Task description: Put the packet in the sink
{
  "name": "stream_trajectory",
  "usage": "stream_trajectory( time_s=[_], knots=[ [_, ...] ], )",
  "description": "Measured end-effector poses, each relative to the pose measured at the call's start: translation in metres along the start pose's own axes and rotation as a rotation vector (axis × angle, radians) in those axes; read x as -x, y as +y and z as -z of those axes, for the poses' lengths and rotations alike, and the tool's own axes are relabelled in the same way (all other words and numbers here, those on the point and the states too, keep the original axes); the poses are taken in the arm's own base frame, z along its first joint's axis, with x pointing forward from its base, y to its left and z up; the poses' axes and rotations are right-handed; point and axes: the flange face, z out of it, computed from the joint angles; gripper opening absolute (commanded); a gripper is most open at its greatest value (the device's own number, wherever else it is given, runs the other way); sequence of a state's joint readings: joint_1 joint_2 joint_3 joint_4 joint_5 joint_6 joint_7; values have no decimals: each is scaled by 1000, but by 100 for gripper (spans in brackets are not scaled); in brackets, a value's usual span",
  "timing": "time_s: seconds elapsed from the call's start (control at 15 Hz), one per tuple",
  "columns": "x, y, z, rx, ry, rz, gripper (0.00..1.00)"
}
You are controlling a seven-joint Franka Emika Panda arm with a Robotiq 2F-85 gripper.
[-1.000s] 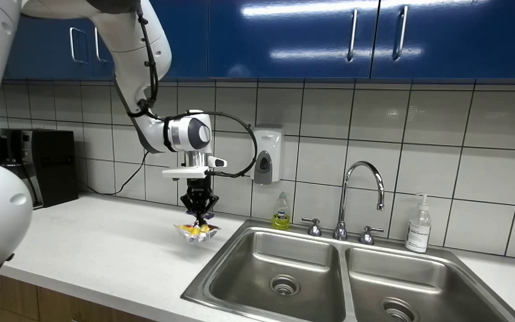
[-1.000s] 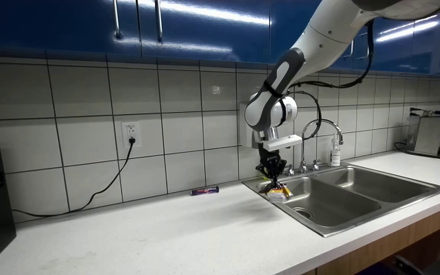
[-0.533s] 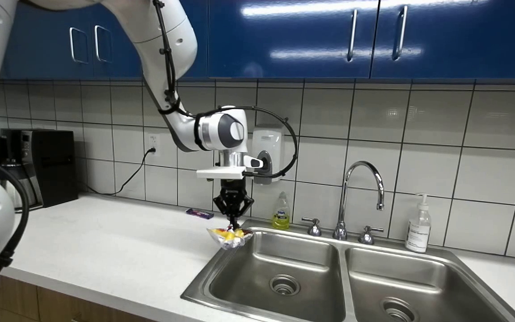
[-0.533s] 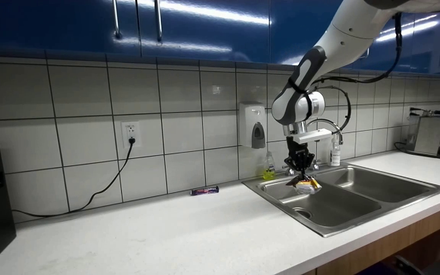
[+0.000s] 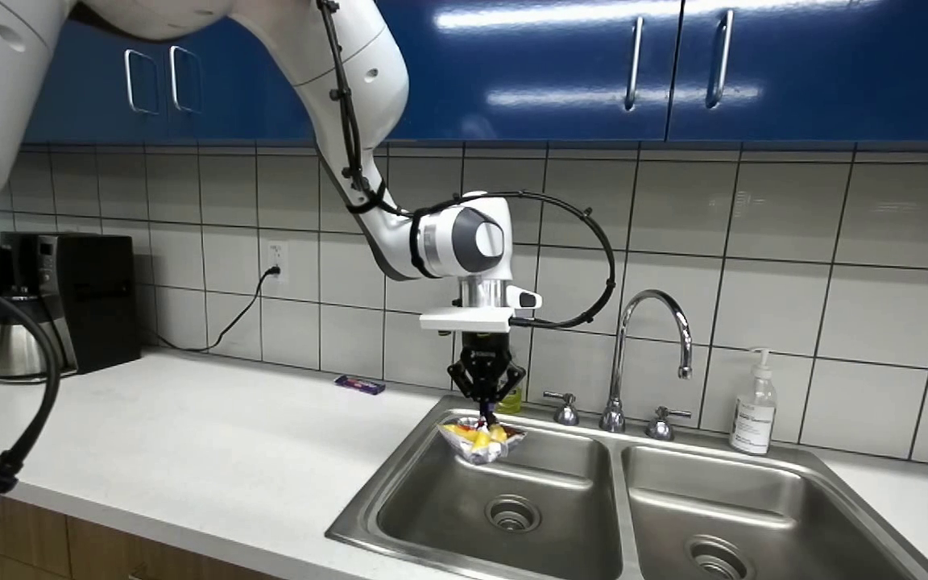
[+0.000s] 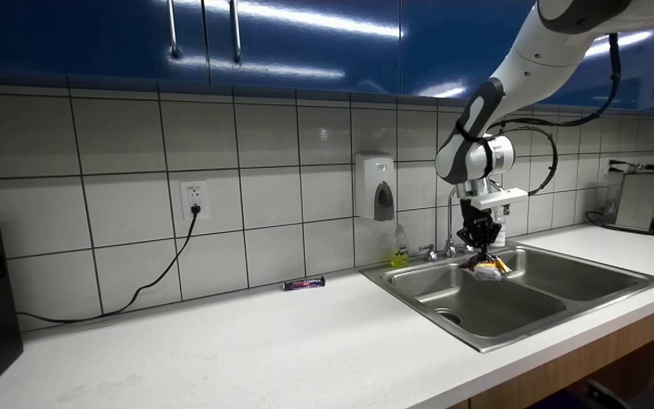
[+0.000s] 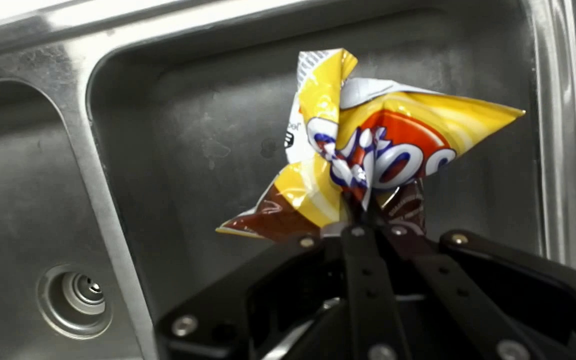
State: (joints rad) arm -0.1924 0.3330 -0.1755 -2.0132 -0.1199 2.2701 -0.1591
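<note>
The tool [image 5: 488, 417] is clamped on the packet [image 7: 408, 125], which hangs crumpled over the left basin [image 5: 432, 528] of the sink [image 5: 623, 499]. Only the wrist view brings out its white lettering on red, with the neighbouring drain [image 7: 75, 301] at 8 o'clock. In an exterior view the left drain [image 5: 512, 514] appears at 5 o'clock from the packet, and the tool partly covers a yellow bottle [image 5: 511, 401]. In an exterior view a white wall dispenser [image 6: 375, 182] shows at 10 o'clock.

Packet [image 5: 480, 441] now apparently farther over the sink [image 5: 623, 493].
</note>
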Motion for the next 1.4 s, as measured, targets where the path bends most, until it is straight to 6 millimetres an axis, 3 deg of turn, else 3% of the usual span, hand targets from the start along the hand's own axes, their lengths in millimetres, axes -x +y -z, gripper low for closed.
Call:
stream_trajectory(
  time_s=[0.27, 0.93, 1.4],
  knots=[
    [-16, 7, -34, 7, -31, -7, 0],
    [-50, 0, -141, 30, -104, 20, 0],
    [-57, -9, -188, 35, -148, 39, 0]
  ],
)
